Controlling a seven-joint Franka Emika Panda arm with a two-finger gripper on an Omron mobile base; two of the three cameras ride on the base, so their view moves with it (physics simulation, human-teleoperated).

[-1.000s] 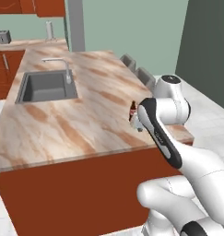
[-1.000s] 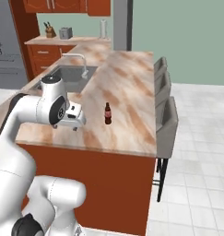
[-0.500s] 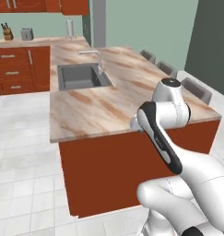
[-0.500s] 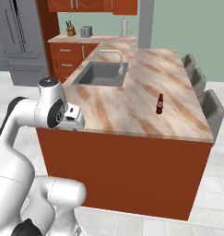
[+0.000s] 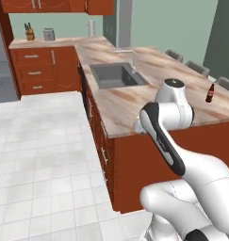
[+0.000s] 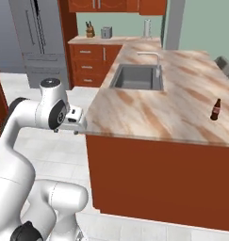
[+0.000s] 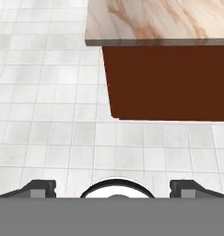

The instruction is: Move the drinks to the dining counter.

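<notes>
Base has driven: my whole view swung round since a second ago. Dining counter [image 5: 130, 101] now seen from its end, sink [image 5: 117, 75] ahead, white floor tiles [image 5: 45, 155] wide on left. Cola bottle [image 6: 216, 109] looks farther from arm, upright on countertop. Gripper [image 7: 111, 184] empty, jaws wide.

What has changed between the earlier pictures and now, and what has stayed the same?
The base has driven back and around, so the whole view shifted and the dining counter lies farther off. The cola bottle stayed upright on it. The gripper stayed open and empty.
</notes>
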